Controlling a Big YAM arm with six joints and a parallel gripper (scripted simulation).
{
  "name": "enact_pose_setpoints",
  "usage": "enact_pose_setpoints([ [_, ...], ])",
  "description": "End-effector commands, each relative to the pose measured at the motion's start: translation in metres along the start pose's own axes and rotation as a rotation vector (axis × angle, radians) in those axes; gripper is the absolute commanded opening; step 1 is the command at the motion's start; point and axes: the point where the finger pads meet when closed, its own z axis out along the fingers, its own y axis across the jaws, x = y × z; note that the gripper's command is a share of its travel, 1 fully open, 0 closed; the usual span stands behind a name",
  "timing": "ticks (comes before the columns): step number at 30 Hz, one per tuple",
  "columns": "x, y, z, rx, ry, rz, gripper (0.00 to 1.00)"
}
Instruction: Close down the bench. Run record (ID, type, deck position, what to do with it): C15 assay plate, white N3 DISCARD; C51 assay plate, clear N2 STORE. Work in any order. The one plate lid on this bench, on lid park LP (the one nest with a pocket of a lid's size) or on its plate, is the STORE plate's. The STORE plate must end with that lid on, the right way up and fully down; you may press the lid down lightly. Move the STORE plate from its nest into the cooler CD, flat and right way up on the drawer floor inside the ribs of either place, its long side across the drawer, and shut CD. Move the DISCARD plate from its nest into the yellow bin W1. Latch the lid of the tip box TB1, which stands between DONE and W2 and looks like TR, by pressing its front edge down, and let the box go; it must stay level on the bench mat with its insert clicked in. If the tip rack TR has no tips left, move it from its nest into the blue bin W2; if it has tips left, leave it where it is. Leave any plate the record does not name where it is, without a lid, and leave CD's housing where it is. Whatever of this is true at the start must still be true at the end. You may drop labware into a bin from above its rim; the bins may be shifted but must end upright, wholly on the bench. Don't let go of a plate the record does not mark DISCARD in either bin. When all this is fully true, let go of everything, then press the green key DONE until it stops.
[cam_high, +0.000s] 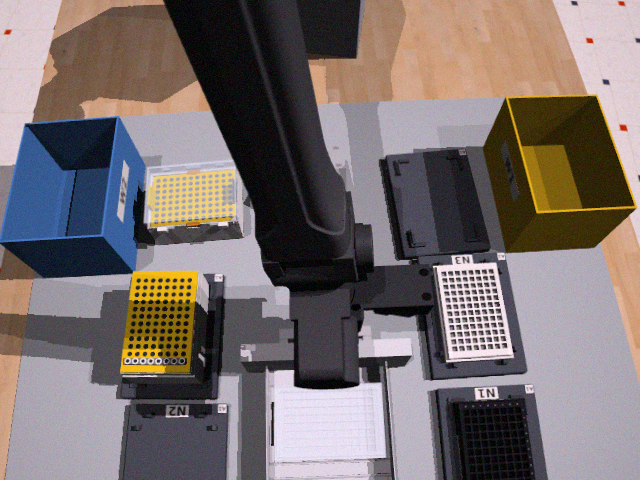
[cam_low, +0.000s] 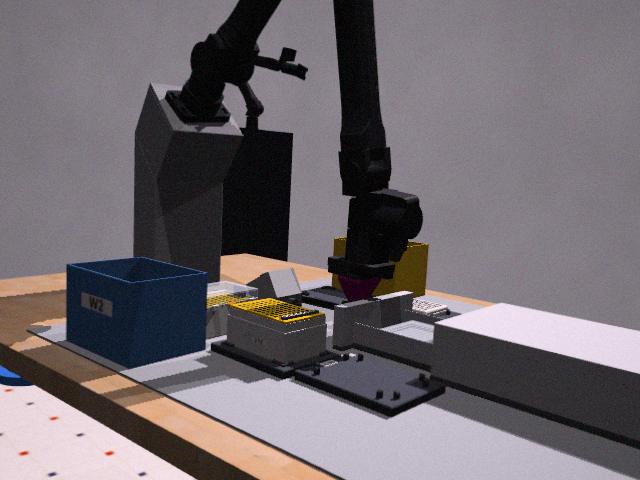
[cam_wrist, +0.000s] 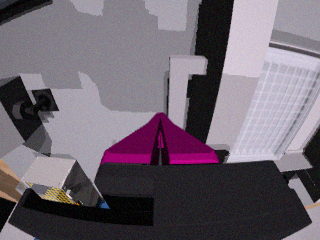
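My gripper (cam_low: 358, 289) is shut and empty, its magenta fingers (cam_wrist: 160, 139) pointing down just beside the outer face of the cooler drawer's front (cam_high: 382, 350). The drawer of CD stands open, and the clear lidded plate (cam_high: 328, 421) lies flat in it; it also shows in the wrist view (cam_wrist: 280, 107). Nest N2 (cam_high: 175, 439) is empty. The white plate (cam_high: 473, 310) sits in nest N3. Lid park LP (cam_high: 434, 201) is empty. Tip box TB1 (cam_high: 191, 198) stands beside the blue bin W2 (cam_high: 67, 193) with its clear lid over it. Tip rack TR (cam_high: 160, 322) shows a row of tips at its near edge.
The yellow bin W1 (cam_high: 558, 170) stands at the back right and looks empty. A black plate (cam_high: 491, 439) sits in nest N1 without a lid. The cooler housing (cam_low: 537, 356) lies along the right in the side view. My arm hides the bench between TB1 and LP.
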Motion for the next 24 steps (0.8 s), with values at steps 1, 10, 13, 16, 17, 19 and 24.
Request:
enact_pose_setpoints([
  [1, -0.005, -0.024, -0.001, 0.035, -0.006, -0.008, 0.00],
  [10, -0.006, -0.036, -0.002, 0.037, -0.007, -0.008, 0.00],
  [13, -0.007, -0.040, -0.001, 0.041, -0.007, -0.007, 0.00],
  [16, -0.006, -0.045, -0.003, 0.058, -0.006, -0.004, 0.00],
  [17, -0.006, -0.046, -0.003, 0.058, -0.006, -0.004, 0.00],
  [19, -0.006, -0.046, -0.003, 0.058, -0.006, -0.004, 0.00],
  [24, -0.005, -0.047, -0.005, 0.063, -0.006, -0.003, 0.00],
])
